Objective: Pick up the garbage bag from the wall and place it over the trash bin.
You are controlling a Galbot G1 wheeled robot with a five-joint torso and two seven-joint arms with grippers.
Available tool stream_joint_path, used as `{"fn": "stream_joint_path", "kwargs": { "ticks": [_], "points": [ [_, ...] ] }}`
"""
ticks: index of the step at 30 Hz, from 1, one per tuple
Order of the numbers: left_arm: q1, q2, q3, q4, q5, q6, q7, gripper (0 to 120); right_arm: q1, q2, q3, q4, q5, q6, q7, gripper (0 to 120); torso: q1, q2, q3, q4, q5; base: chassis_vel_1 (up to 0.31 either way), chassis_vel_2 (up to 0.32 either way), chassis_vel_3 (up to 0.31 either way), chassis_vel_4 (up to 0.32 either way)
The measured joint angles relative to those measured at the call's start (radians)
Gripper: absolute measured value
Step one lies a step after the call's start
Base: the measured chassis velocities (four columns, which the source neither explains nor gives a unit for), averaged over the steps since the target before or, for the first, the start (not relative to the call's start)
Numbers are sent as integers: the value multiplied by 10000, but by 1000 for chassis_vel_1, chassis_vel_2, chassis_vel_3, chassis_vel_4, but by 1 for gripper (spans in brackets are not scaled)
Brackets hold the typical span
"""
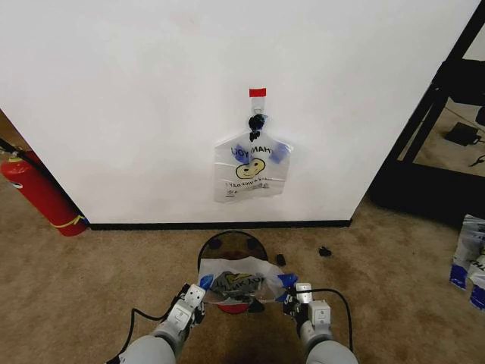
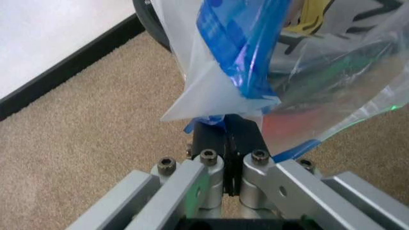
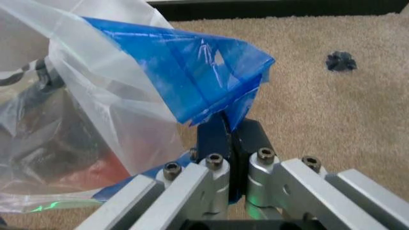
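Head view, bag: the garbage bag [image 1: 236, 283], thin clear crinkly plastic, is stretched between both grippers over the near half of the trash bin [image 1: 227, 243].
Head view, bin: round and black, on carpet [image 1: 91, 303] just short of the wall [image 1: 151, 91]; its far rim is uncovered.
Head view, grippers: left gripper [image 1: 201, 292] at the bag's left blue corner, right gripper [image 1: 291, 293] at its right one.
Head view, edges: black baseboard [image 1: 151, 226] along the wall foot; a second bag [image 1: 251, 168] hangs from a hook [image 1: 257, 121] under red tape [image 1: 258, 92].
Head view, room: open carpet on both sides; red fire extinguisher [image 1: 38, 189] far left, black rack [image 1: 436, 114] far right.
Left wrist view: left gripper [image 2: 225, 129], jaws pressed together on a blue tape patch [image 2: 240, 43] of the bag [image 2: 345, 72]; looped beige carpet [image 2: 89, 139] beneath.
Right wrist view: right gripper [image 3: 225, 127], jaws clamped on the bag's [image 3: 96, 120] folded blue patch [image 3: 185, 72]; a small dark scrap [image 3: 340, 61] lies well apart on the carpet.
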Motion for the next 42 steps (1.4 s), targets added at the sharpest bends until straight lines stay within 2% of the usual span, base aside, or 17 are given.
{"fn": "stream_joint_path", "kwargs": {
  "ticks": [12,32,42],
  "points": [
    [231,83,-182,-463,-137,6,-267,0,20,58,-101,67,-17,107,-157,0,0,0,0,0,1,0,0,0,0],
    [32,-355,12,310,-185,-50,-276,0,283,139,-66,-557,-28,65,-179,0,0,0,0,0,1,0,0,0,0],
    [-146,-638,96,631,-189,-212,-297,0,626,320,-61,-1110,11,415,-379,0,0,0,0,0,1,0,0,0,0]
  ]
}}
